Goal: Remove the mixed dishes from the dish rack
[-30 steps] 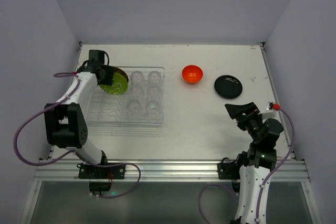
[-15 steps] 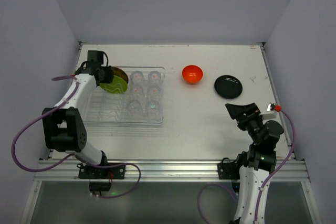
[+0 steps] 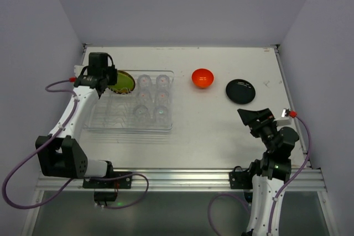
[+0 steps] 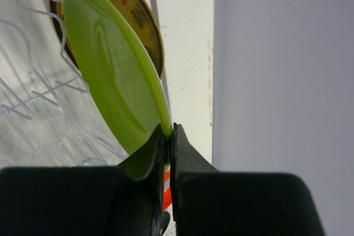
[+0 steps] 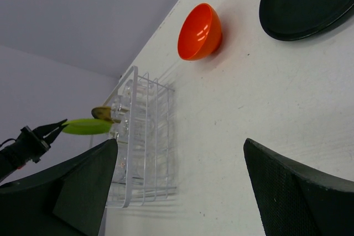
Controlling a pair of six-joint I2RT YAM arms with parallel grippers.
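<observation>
The clear dish rack [image 3: 119,117] lies at the left of the table. My left gripper [image 3: 112,82] [image 4: 167,132] is shut on the rim of a lime-green plate [image 3: 124,84] [image 4: 113,81], which is being lifted on edge out of the rack's far left corner. A yellow plate with a dark pattern [image 4: 134,14] stands just behind it. Several clear glasses [image 3: 153,96] stand upright in the rack's right half. An orange bowl [image 3: 202,78] [image 5: 200,31] and a black plate [image 3: 240,91] [image 5: 307,1] rest on the table outside the rack. My right gripper [image 3: 251,115] [image 5: 180,143] hangs open and empty.
The back wall runs close behind the rack, and the left wall is close beside my left gripper. Bare white table [image 3: 210,125] lies between the rack and my right arm. The right wrist view shows the rack [image 5: 141,142] from the side.
My left gripper has closed on the lime-green plate's rim, and the left arm's elbow has swung out to the left. The right arm has hardly moved.
</observation>
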